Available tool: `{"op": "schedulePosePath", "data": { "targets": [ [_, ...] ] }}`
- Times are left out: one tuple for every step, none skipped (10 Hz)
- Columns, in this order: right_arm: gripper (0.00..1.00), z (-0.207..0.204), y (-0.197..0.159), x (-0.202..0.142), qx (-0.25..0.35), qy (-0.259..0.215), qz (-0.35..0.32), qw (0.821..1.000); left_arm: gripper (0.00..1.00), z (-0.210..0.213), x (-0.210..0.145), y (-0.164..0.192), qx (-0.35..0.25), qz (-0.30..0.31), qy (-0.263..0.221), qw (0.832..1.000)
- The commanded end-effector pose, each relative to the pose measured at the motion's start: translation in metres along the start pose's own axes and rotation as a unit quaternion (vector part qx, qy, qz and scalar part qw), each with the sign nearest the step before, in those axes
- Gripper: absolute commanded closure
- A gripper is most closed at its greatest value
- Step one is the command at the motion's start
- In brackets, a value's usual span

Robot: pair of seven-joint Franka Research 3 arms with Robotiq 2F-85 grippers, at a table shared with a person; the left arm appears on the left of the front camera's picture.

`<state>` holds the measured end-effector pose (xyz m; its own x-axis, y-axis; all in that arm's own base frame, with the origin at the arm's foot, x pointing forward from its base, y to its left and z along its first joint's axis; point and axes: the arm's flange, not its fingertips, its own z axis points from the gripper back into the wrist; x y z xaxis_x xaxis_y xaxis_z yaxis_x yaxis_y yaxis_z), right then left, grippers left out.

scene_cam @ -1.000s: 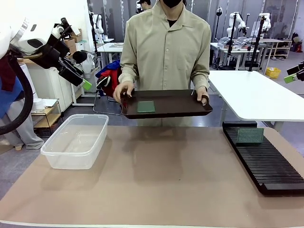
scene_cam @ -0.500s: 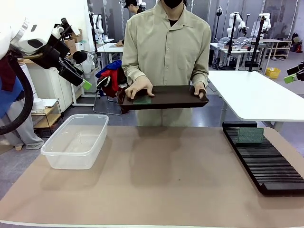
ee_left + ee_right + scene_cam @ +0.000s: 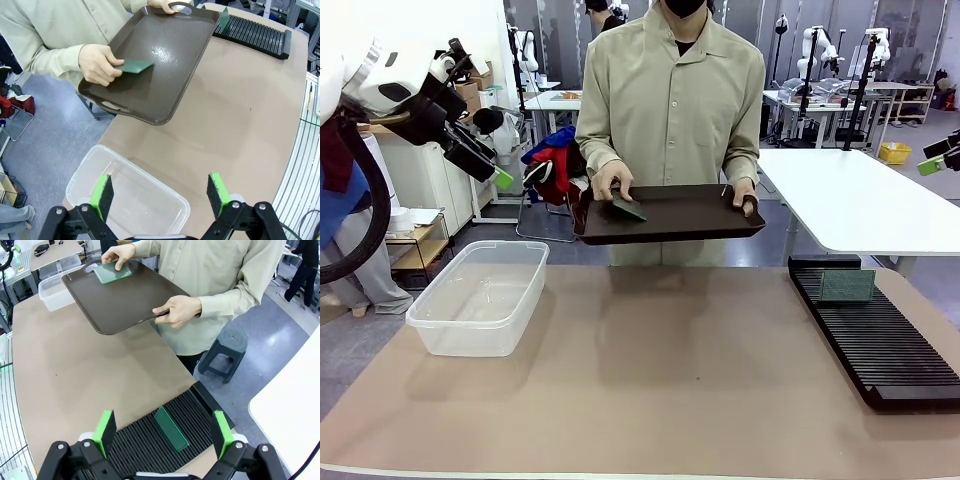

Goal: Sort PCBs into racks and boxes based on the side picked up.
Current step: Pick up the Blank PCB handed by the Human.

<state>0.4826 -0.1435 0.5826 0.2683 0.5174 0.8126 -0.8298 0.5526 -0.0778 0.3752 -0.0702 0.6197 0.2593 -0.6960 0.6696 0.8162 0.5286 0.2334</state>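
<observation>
Here, one dark green PCB (image 3: pixel 627 209) is held tilted over a dark brown tray (image 3: pixel 690 215), close to the tray's end on the box side. The fingers of a person's hand (image 3: pixel 610 180) grip it, and it is clearly tilted. The person's other hand (image 3: pixel 745 197) grips the handle at the tray's opposite end. The person stands at the table's (image 3: pixel 670 400) far edge and holds the tray in the air above it.

A second PCB (image 3: pixel 847 286) stands on edge in the slots at the far end of a long black rack (image 3: pixel 880 345), which lies along the table's right edge. A clear plastic box (image 3: pixel 470 335) sits by the left edge, toward the far corner.

The left gripper (image 3: pixel 160 187) hangs above the box, its green pads spread wide and holding nothing. The right gripper (image 3: pixel 163 430) hangs above the rack, its pads also spread wide and holding nothing.
</observation>
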Motion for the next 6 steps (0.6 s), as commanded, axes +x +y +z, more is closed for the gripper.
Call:
{"op": "schedulePosePath", "data": {
  "targets": [
    [0.0, -0.0017, 0.0004, 0.0003, 0.002, 0.001, -0.002, 1.0, 0.0, 0.0003, -0.0018, 0.0009, -0.005, -0.007, 0.003, 1.0],
    [0.0, -0.0017, 0.0004, 0.0003, 0.002, 0.001, -0.002, 1.0, 0.0, 0.0003, -0.0018, 0.0009, -0.005, -0.007, 0.003, 1.0],
    [0.0, -0.0017, 0.0004, 0.0003, 0.002, 0.001, -0.002, 1.0, 0.0, 0.0003, -0.0018, 0.0009, -0.005, -0.007, 0.003, 1.0],
    [0.0, -0.0017, 0.0004, 0.0003, 0.002, 0.001, -0.002, 1.0, 0.0, 0.0003, -0.0018, 0.0009, -0.005, -0.007, 0.003, 1.0],
    [0.0, -0.0017, 0.0004, 0.0003, 0.002, 0.001, -0.002, 1.0, 0.0, 0.0003, -0.0018, 0.0009, -0.005, -0.007, 0.003, 1.0],
    [0.0, -0.0017, 0.0004, 0.0003, 0.002, 0.001, -0.002, 1.0, 0.0, 0.0003, -0.0018, 0.0009, -0.005, -0.007, 0.003, 1.0]
  ]
}}
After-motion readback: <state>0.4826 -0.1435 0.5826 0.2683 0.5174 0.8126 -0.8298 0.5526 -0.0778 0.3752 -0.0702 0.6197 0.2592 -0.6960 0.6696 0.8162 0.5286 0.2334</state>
